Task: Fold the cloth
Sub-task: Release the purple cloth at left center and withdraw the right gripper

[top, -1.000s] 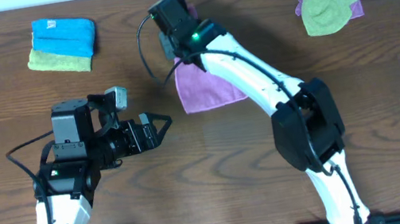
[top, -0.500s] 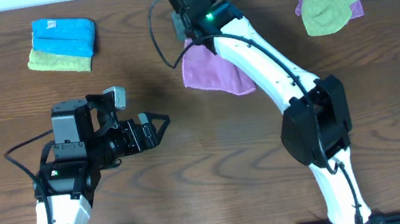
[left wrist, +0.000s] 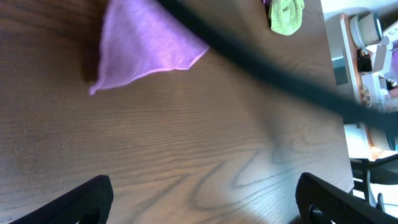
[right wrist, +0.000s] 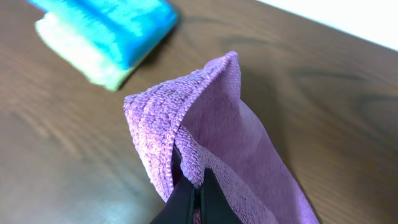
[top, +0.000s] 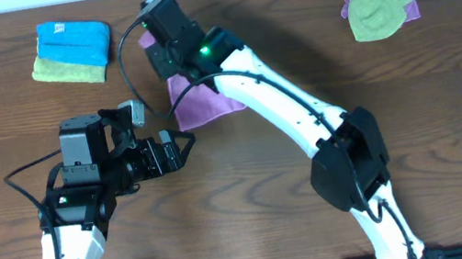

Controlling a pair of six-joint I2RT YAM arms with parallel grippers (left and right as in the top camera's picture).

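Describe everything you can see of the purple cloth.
The purple cloth is nubby, terry-like fabric, doubled over at its top edge. The right gripper is shut on that fold, holding it above the wooden table. It tapers to a pointed corner; whether that touches the table is unclear. It is at the back, right of the blue-and-green folded stack. The open left gripper is apart from it.

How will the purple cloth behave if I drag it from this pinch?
Probably floppy: the purple cloth drapes and folds over where the right tool pinches it. Likely light, as one narrow pinch holds it up. Its nubby pile may catch and bunch on the wooden table.
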